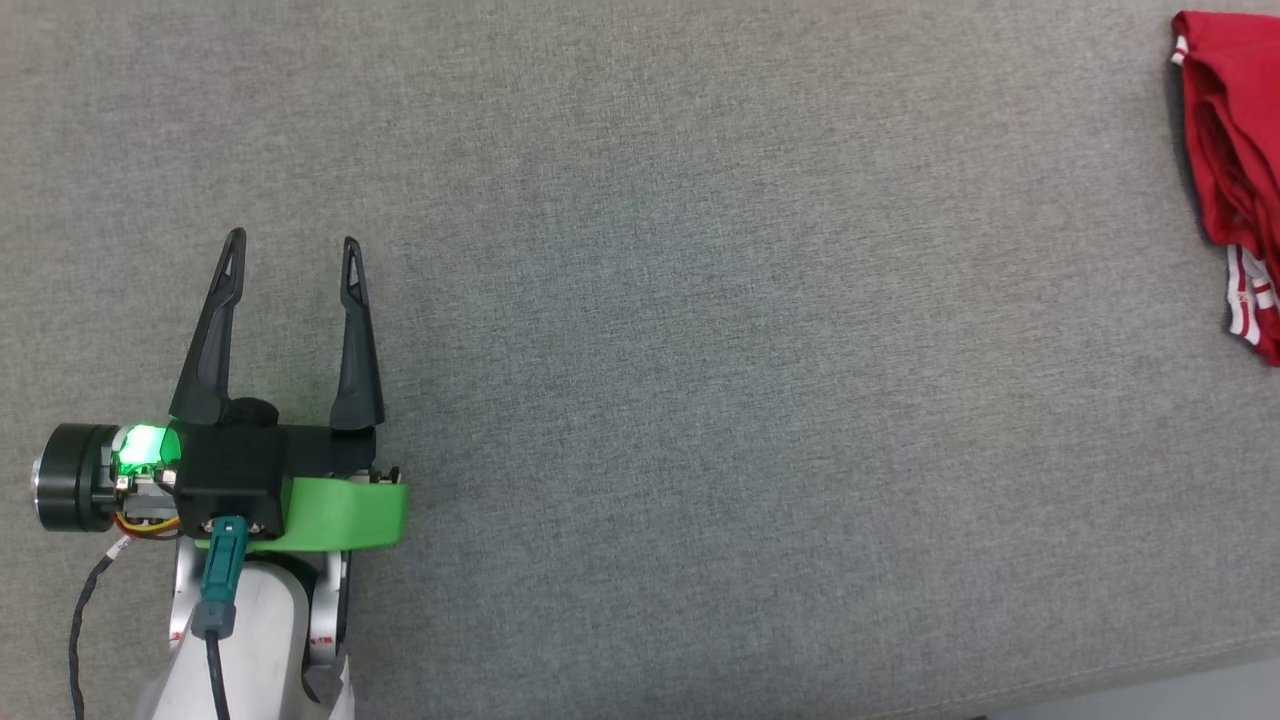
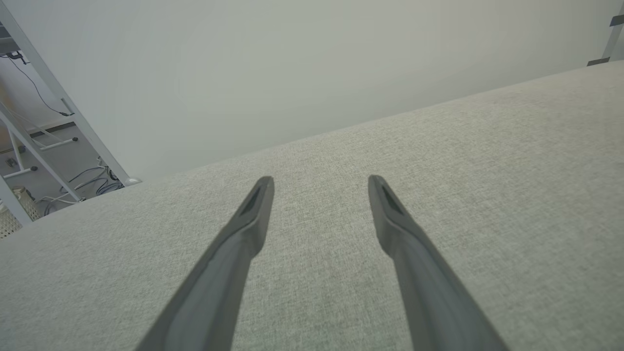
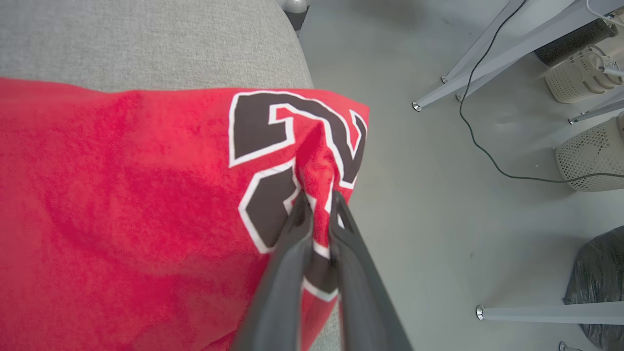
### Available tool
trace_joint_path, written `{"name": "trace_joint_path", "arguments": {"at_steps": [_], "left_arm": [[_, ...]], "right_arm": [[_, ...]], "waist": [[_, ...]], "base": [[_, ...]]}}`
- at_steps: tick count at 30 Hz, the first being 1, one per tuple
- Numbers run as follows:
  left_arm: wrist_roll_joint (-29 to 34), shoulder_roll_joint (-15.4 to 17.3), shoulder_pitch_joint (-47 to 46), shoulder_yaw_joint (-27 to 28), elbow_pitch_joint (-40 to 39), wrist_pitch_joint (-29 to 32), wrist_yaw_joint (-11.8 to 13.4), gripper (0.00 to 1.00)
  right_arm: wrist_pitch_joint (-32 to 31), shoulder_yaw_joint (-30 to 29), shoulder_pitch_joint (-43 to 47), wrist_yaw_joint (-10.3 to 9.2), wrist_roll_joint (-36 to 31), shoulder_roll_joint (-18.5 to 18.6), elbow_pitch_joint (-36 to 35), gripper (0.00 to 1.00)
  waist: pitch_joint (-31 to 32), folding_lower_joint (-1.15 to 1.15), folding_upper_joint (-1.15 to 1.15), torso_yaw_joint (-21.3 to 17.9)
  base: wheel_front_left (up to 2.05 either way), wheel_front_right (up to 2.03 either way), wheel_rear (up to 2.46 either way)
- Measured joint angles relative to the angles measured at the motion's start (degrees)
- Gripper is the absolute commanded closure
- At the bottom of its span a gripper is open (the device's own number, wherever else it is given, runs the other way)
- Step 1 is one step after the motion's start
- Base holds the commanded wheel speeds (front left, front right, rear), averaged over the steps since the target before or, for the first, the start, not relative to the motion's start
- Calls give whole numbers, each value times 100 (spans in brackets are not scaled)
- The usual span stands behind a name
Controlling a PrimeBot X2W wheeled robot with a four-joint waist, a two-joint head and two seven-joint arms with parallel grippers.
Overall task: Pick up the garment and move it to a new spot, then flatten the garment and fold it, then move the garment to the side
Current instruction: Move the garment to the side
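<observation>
The right gripper (image 3: 317,201) is pinching the shirt (image 3: 122,195) at the right edge of the cushion (image 1: 700,300); the left gripper (image 1: 292,240) is hanging open, far leftward

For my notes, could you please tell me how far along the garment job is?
Folding looks done: the garment lies layered at the right edge of the grey surface. In hand: the right gripper is shut on it; the left gripper is open, apart. Left: probably letting go.
</observation>
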State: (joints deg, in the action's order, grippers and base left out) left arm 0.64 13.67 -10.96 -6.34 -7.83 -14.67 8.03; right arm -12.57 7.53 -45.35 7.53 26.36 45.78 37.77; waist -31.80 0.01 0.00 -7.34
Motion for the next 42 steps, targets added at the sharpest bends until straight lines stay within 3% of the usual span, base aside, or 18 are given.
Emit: {"name": "trace_joint_path", "arguments": {"at_steps": [1,2,10,17,23,30,42], "left_arm": [[0,21,-2,-4,4,0,12,0],[0,38,-2,-9,18,0,19,0],[-23,20,69,-80,213,0,126,0],[-175,-27,493,-8,363,0,188,0],[-229,-123,767,81,439,0,204,0],[-240,-192,967,98,579,0,172,0],[-240,-304,1121,109,809,0,45,0]], "right_arm": [[62,-19,-2,0,-63,-54,94,8],[153,-38,-8,0,-153,-102,181,0],[1109,-263,24,0,-537,-308,275,0],[2030,-354,435,0,-753,-757,-512,0],[2553,-738,1073,0,-1050,-1437,-1618,0],[2704,-940,2179,0,-1460,-2453,-3045,0],[2715,-695,3702,0,-1794,-3532,-3901,0]], "waist": [[-40,0,0,5],[-58,0,0,11],[269,0,0,22],[899,-1,0,19],[1441,-2,0,51],[1964,-2,0,250],[2532,-2,0,661]], "base": [[0,0,0],[0,0,0],[0,0,0],[0,0,0],[0,0,0],[0,0,0],[0,0,0]]}}
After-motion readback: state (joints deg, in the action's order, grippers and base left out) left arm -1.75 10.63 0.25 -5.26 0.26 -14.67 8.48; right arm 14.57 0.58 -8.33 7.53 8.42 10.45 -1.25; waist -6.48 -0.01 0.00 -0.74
